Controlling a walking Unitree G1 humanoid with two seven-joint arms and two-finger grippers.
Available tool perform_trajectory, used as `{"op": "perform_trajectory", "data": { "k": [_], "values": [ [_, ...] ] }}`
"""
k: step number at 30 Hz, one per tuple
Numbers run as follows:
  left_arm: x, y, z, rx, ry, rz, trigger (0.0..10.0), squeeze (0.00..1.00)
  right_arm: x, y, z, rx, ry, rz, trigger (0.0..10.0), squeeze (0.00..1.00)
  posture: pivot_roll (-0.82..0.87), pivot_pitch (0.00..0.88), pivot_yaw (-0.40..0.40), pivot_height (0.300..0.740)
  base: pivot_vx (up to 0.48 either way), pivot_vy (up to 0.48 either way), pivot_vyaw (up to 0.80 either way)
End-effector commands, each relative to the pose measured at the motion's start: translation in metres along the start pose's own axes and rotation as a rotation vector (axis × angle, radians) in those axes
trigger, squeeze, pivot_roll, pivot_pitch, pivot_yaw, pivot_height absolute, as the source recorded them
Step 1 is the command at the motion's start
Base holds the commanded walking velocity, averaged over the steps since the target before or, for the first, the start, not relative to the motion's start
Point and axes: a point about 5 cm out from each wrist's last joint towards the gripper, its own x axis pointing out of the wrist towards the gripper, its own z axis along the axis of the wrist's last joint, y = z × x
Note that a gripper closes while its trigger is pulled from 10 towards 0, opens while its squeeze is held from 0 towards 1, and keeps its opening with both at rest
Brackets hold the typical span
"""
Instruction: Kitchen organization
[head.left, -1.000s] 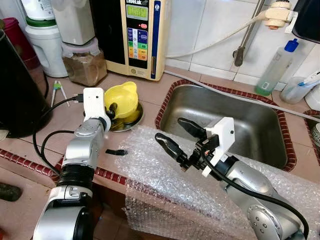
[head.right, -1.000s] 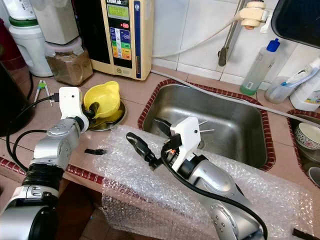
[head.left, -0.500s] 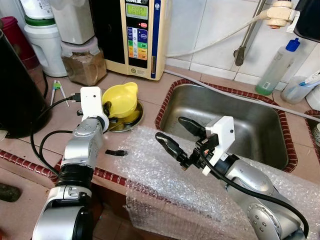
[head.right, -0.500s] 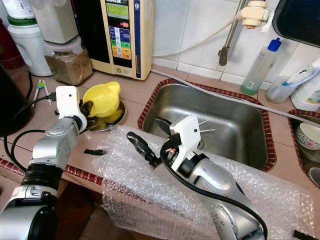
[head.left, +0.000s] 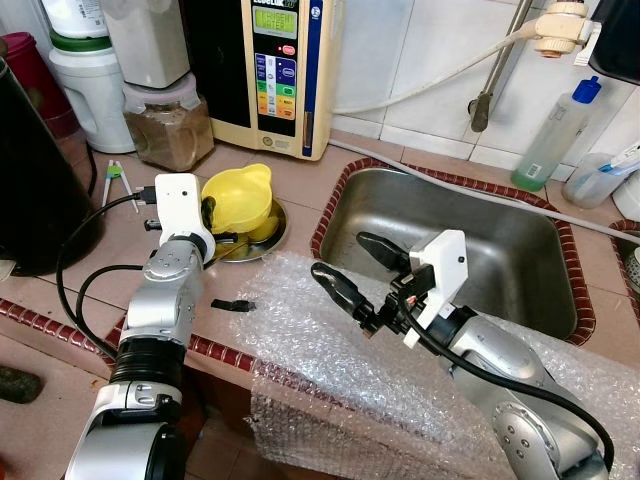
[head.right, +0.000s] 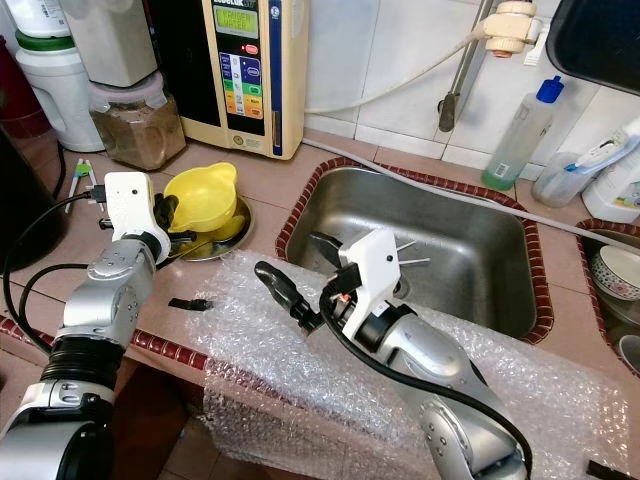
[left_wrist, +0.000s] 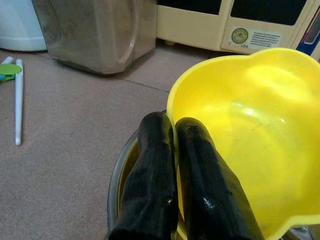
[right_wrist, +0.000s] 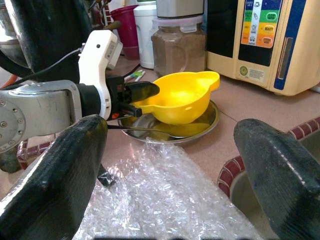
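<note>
The left gripper (left_wrist: 172, 150) pinches the rim of a yellow bowl (head.left: 238, 199), one black finger (left_wrist: 152, 180) outside the wall and the other inside, pressed close together with the thin plastic edge between them. The bowl is tilted and held just above a shallow metal dish (head.right: 218, 240) on the tiled counter (head.left: 120, 240); a spoon (right_wrist: 145, 131) lies in the dish under the bowl. The right gripper (head.left: 362, 272) hangs with its two fingers spread wide and holding nothing, above the edge of a sheet of bubble wrap (head.left: 310, 350) that drapes over the front of the counter, between the dish and the steel sink (head.left: 500, 260). A small black piece (head.left: 233, 304) lies on the counter just beside the bubble wrap, near the left arm. Behind the bowl stands a clear jar of brown powder (head.left: 168, 130), and next to it a cream-coloured water machine with a coloured button panel (head.left: 275, 70) against the tiled wall. To the left of the jar sit a white container with a green band (head.left: 85, 80) and a dark red cup (head.left: 35, 80); a pair of white and green tongs (left_wrist: 15, 95) lies on the counter near them. A hose (head.left: 440, 75) runs along the wall above the sink, and a clear bottle with a blue cap (head.left: 555, 135) stands at the sink's far right corner.
</note>
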Motion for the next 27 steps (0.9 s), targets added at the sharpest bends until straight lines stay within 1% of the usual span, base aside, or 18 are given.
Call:
{"op": "perform_trajectory", "data": {
  "k": [1, 3, 6, 8, 9, 10, 11, 12, 14, 15, 18, 19, 22, 24, 25, 27],
  "values": [
    [-0.001, -0.002, 0.001, -0.008, -0.017, 0.002, 0.0, 0.00, -0.001, -0.004, 0.004, -0.018, -0.014, -0.012, 10.0, 0.00, -0.01, 0.049, -0.041, 0.740, 0.000, 0.000, 0.00],
    [-0.001, -0.001, 0.001, 0.009, -0.019, 0.004, 0.0, 0.00, -0.001, -0.005, 0.004, -0.020, -0.014, -0.015, 10.0, 0.00, -0.01, 0.048, -0.043, 0.740, 0.000, 0.000, 0.00],
    [-0.002, -0.001, 0.000, -0.009, -0.019, 0.008, 0.0, 0.00, -0.001, -0.006, 0.005, -0.024, -0.015, -0.021, 10.0, 0.00, -0.01, 0.050, -0.045, 0.740, 0.000, 0.000, 0.00],
    [-0.002, 0.000, 0.004, -0.028, -0.064, 0.022, 0.0, 0.00, -0.001, -0.007, 0.005, -0.025, -0.016, -0.023, 10.0, 0.00, -0.01, 0.051, -0.046, 0.740, 0.000, 0.000, 0.00],
    [-0.004, -0.001, 0.015, -0.049, -0.157, 0.028, 0.0, 0.00, 0.000, -0.008, 0.005, -0.027, -0.018, -0.027, 10.0, 0.00, -0.01, 0.051, -0.047, 0.740, 0.000, 0.000, 0.00],
    [-0.006, -0.002, 0.024, -0.027, -0.234, 0.020, 0.0, 0.00, 0.001, -0.008, 0.005, -0.028, -0.020, -0.031, 10.0, 0.00, -0.01, 0.051, -0.047, 0.740, 0.000, 0.000, 0.00],
    [-0.008, -0.004, 0.030, -0.017, -0.285, 0.008, 0.0, 0.00, 0.002, -0.010, 0.006, -0.033, -0.026, -0.042, 10.0, 0.00, -0.01, 0.050, -0.047, 0.740, 0.000, 0.000, 0.00],
    [-0.013, -0.009, 0.040, 0.000, -0.371, -0.013, 0.0, 0.00, 0.005, -0.015, 0.008, -0.045, -0.044, -0.083, 10.0, 0.00, -0.01, 0.050, -0.049, 0.740, 0.000, 0.000, 0.00],
    [-0.017, -0.013, 0.049, 0.018, -0.442, -0.033, 0.0, 0.00, 0.008, -0.020, 0.011, -0.052, -0.065, -0.131, 10.0, 0.00, -0.01, 0.050, -0.051, 0.740, 0.000, 0.000, 0.00],
    [-0.022, -0.020, 0.059, 0.053, -0.517, -0.065, 0.0, 0.00, 0.012, -0.027, 0.017, -0.048, -0.099, -0.178, 10.0, 0.00, 0.00, 0.050, -0.051, 0.740, 0.000, 0.000, 0.00],
    [-0.028, -0.030, 0.068, 0.082, -0.586, -0.119, 0.0, 0.00, 0.015, -0.035, 0.025, -0.039, -0.141, -0.238, 10.0, 0.00, 0.00, 0.050, -0.054, 0.740, 0.000, 0.000, 0.00],
    [-0.033, -0.039, 0.071, 0.099, -0.624, -0.172, 0.0, 0.00, 0.017, -0.042, 0.031, -0.021, -0.181, -0.291, 10.0, 0.00, 0.00, 0.050, -0.054, 0.740, 0.000, 0.000, 0.00],
    [-0.037, -0.050, 0.071, 0.103, -0.648, -0.227, 0.0, 0.00, 0.021, -0.050, 0.040, 0.011, -0.239, -0.343, 10.0, 0.00, 0.00, 0.050, -0.053, 0.740, 0.000, 0.000, 0.00],
    [-0.042, -0.066, 0.065, 0.107, -0.647, -0.300, 0.0, 0.00, 0.028, -0.058, 0.051, 0.036, -0.300, -0.389, 10.0, 0.00, 0.00, 0.048, -0.053, 0.740, 0.000, 0.000, 0.00],
    [-0.042, -0.066, 0.065, 0.107, -0.647, -0.300, 0.0, 0.00, 0.028, -0.058, 0.051, 0.036, -0.300, -0.389, 10.0, 0.00, 0.00, 0.048, -0.053, 0.740, 0.000, 0.000, 0.00],
    [-0.045, -0.074, 0.062, 0.092, -0.647, -0.327, 0.0, 0.00, 0.033, -0.060, 0.057, 0.070, -0.337, -0.405, 10.0, 0.00, 0.00, 0.048, -0.053, 0.740, 0.000, 0.000, 0.00]
  ]
}}
